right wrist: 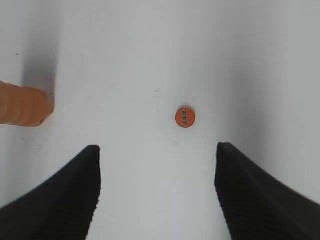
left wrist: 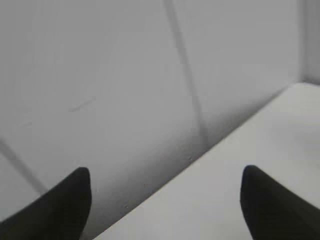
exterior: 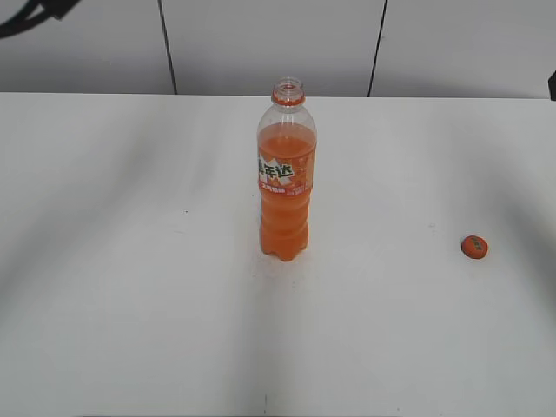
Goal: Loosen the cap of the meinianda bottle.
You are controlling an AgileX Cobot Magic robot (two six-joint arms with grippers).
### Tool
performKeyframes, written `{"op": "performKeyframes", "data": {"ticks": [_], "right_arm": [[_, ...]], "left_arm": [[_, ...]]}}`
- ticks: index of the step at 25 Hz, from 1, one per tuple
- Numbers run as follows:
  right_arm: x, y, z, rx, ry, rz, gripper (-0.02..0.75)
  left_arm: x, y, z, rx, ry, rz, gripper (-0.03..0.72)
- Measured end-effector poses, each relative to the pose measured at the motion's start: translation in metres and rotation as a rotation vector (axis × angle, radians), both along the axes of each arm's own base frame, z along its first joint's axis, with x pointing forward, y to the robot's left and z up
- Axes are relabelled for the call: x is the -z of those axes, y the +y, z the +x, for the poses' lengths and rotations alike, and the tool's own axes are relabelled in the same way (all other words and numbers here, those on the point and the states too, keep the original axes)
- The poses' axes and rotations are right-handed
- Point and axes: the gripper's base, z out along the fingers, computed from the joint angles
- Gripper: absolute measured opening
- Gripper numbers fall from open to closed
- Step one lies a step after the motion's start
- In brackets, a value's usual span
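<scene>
The meinianda bottle (exterior: 286, 178) stands upright mid-table, its mouth bare with only the orange neck ring. Its cap (exterior: 474, 247) lies flat on the white table to the right, apart from the bottle. In the right wrist view the cap (right wrist: 185, 117) sits a little beyond my right gripper (right wrist: 157, 152), which hangs open above the table with nothing between its fingers; the bottle's base (right wrist: 22, 104) shows at the left edge. My left gripper (left wrist: 165, 175) is open and empty, facing the back wall and the table edge. Both grippers show in part at the edges of the exterior view.
A white table (exterior: 130, 287) carries the bottle and cap. A grey panelled wall (exterior: 261, 43) stands behind it. Part of my left gripper shows in the top left corner of the exterior view.
</scene>
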Motion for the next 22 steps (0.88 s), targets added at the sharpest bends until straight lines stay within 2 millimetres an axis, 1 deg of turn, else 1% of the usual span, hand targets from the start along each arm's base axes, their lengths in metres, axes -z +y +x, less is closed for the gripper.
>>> {"op": "performKeyframes", "data": {"ticks": [2,4,6,7,8,10,12,15,17,20,22], "right_arm": [[-0.006,0.001,-0.005,-0.001,-0.013,0.01,0.533],[-0.01,0.001,-0.01,-0.004,-0.02,0.012,0.533],[-0.013,0.001,-0.014,-0.006,-0.022,0.013,0.533],[-0.013,0.001,-0.015,-0.008,-0.016,0.013,0.533],[-0.013,0.001,-0.017,-0.011,-0.006,0.013,0.533],[-0.012,0.001,-0.019,-0.016,0.017,0.012,0.533],[-0.011,0.001,-0.021,-0.021,0.041,0.004,0.533],[-0.009,-0.001,-0.025,-0.031,0.095,-0.024,0.533],[-0.007,-0.004,-0.028,-0.037,0.126,-0.055,0.533],[-0.006,-0.007,-0.029,-0.036,0.138,-0.099,0.533],[-0.003,-0.008,-0.034,-0.035,0.144,-0.11,0.533]], "left_arm": [[0.0,0.021,0.007,-0.245,0.005,0.046,0.566],[0.004,0.042,0.01,-0.48,0.05,0.057,0.574],[0.013,0.061,0.008,-0.681,0.142,0.108,0.575],[0.019,0.065,0.004,-0.732,0.221,0.119,0.576],[0.026,0.068,0.0,-0.758,0.313,0.15,0.576],[0.04,0.066,-0.01,-0.737,0.492,0.207,0.578],[0.05,0.061,-0.02,-0.697,0.676,0.194,0.577],[0.055,0.06,-0.031,-0.692,0.87,0.166,0.577],[0.058,0.067,-0.037,-0.722,0.977,0.149,0.577],[0.061,0.086,-0.042,-0.8,1.089,0.147,0.577],[0.059,0.101,-0.047,-0.845,1.131,0.152,0.577]]}}
